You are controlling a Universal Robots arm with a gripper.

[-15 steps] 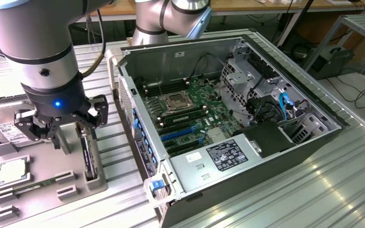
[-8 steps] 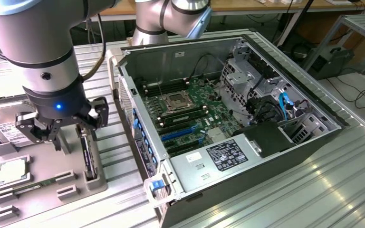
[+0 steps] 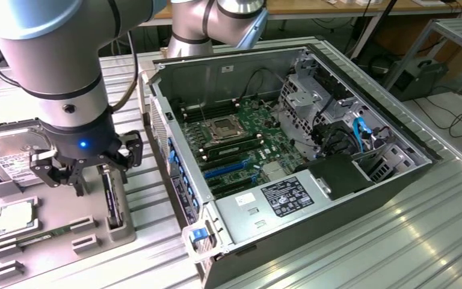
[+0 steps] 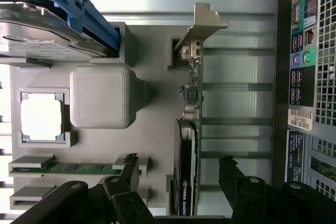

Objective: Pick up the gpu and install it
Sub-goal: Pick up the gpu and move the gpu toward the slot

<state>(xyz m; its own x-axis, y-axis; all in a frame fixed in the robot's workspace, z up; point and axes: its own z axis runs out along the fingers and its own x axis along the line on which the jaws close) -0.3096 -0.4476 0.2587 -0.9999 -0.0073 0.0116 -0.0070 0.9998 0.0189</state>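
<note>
The gpu (image 3: 112, 201) stands on its edge in a slot of the grey holder (image 3: 55, 212), at the exterior view's left. In the wrist view the gpu (image 4: 192, 103) shows edge-on: green board, black cooler, and a silver bracket (image 4: 202, 24) at its far end. My gripper (image 3: 82, 180) hangs open just above the holder. Its two black fingertips (image 4: 131, 165) stand wide apart, one on each side of the card's cooler end, touching nothing. The gripper (image 4: 179, 165) holds nothing.
The open computer case (image 3: 375, 198) lies at the exterior view's right, its motherboard (image 3: 231, 135) and blue slots (image 3: 227, 170) exposed. Its rear panel (image 4: 310, 77) is close beside the holder. The holder (image 4: 152, 129) also carries a hard drive (image 4: 42, 35), a processor chip (image 4: 42, 116) and a memory stick (image 4: 63, 169).
</note>
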